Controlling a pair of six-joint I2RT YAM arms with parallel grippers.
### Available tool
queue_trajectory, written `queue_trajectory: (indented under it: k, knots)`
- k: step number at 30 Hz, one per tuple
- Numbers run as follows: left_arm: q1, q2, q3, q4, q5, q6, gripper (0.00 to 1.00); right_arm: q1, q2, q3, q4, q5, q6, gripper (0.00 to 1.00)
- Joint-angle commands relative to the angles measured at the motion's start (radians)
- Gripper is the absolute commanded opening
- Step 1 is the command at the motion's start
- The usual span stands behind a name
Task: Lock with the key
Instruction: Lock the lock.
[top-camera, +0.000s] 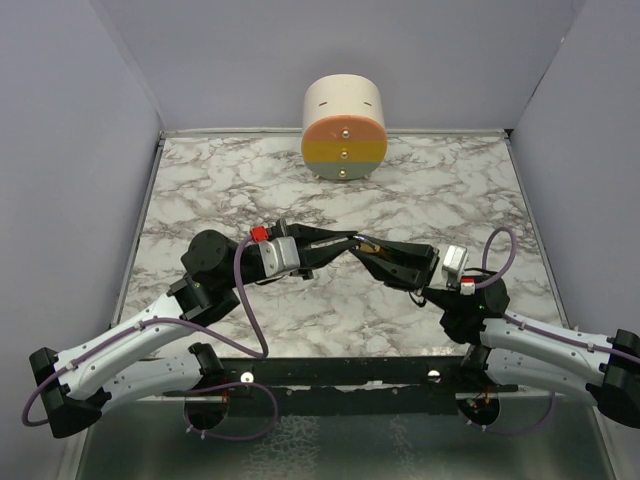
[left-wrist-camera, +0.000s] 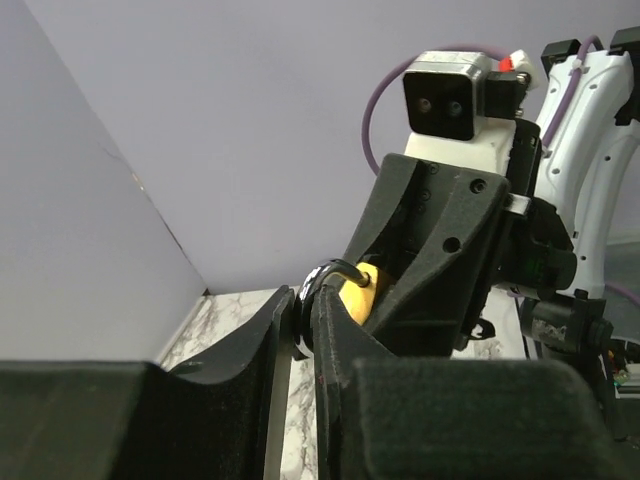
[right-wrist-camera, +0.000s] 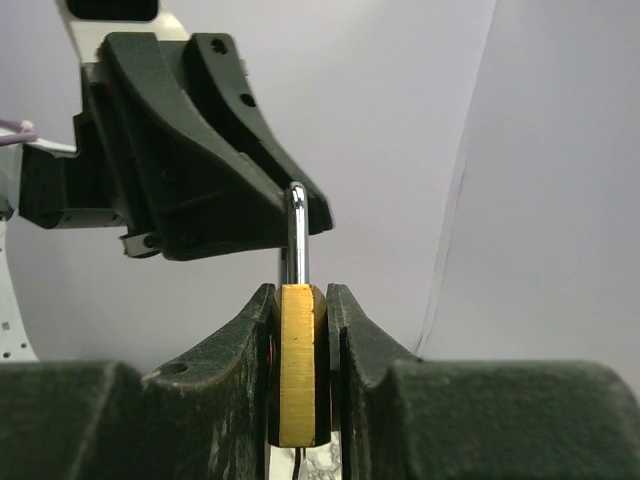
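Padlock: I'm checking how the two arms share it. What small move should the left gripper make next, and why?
Probably finish closing the left gripper on the shackle. Its fingers flank that metal loop, but it is not clear that they pinch it firmly. The right gripper clamps the padlock by its yellow body, so a sure hold on the loop likely comes first.

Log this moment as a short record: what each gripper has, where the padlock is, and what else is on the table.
right gripper: shut on the brass body of the padlock
left gripper: closing on the padlock's steel shackle
padlock position: between the two arms, over the middle of the table
key: not visible in any view
other item: round container with an orange, yellow and grey-green face, at the far edge, untouched
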Motion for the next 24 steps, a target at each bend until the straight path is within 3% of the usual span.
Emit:
queue_trajectory:
  k: [1,3,11,15,18,24]
  knots:
    - [0.002,0.002,0.007,0.015,0.047,0.002,0.07,0.005,-0.007,0.007,0.070,-0.010,0.020,0.02]
    - [0.002,0.000,0.005,0.013,0.060,0.005,0.01,0.005,-0.008,0.009,0.067,-0.008,0.020,0.02]
    - [0.002,-0.012,0.056,-0.034,0.054,-0.001,0.00,0.005,-0.013,0.044,-0.061,0.009,0.015,0.03]
    - [0.002,-0.006,0.106,-0.087,-0.003,0.026,0.00,0.005,-0.009,0.093,-0.216,0.011,0.013,0.32]
    - [0.002,0.005,0.145,-0.134,-0.032,0.049,0.00,0.005,-0.021,0.111,-0.306,0.041,0.027,0.79]
    - [0.002,0.018,0.193,-0.199,-0.066,0.067,0.00,0.005,-0.093,0.073,-0.336,0.114,0.039,0.87]
